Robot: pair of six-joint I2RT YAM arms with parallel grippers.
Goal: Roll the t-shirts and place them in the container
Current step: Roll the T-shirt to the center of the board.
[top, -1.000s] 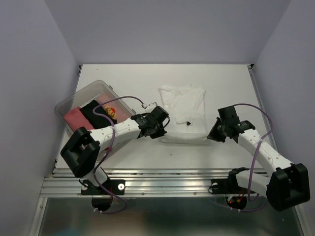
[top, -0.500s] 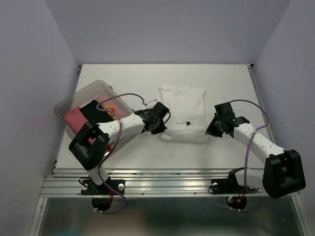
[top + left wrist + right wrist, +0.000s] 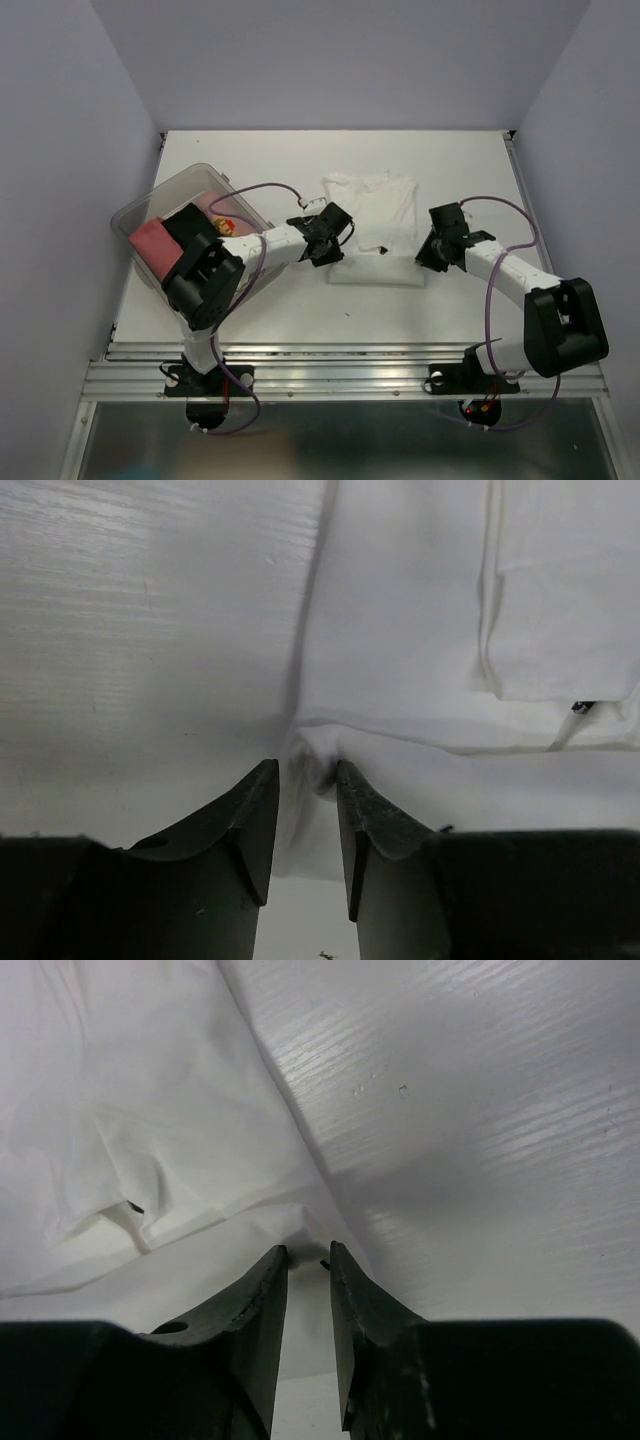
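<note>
Bench (image 3: 460, 170): tub (image 3: 160, 188) at left w/ other shirts. White t-shirt (image 3: 385, 205) flat at centre, near edge folded up. My left end effector (image 3: 305, 770) and right end effector (image 3: 308, 1250) are both released, tips at fold's ends. Risk: slack fold springs back, or cloth snags a tip.

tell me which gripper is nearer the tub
Left. The left gripper is at the left edge of the white shirt, the side facing the tub; the right gripper is at the opposite edge, across the shirt.
</note>
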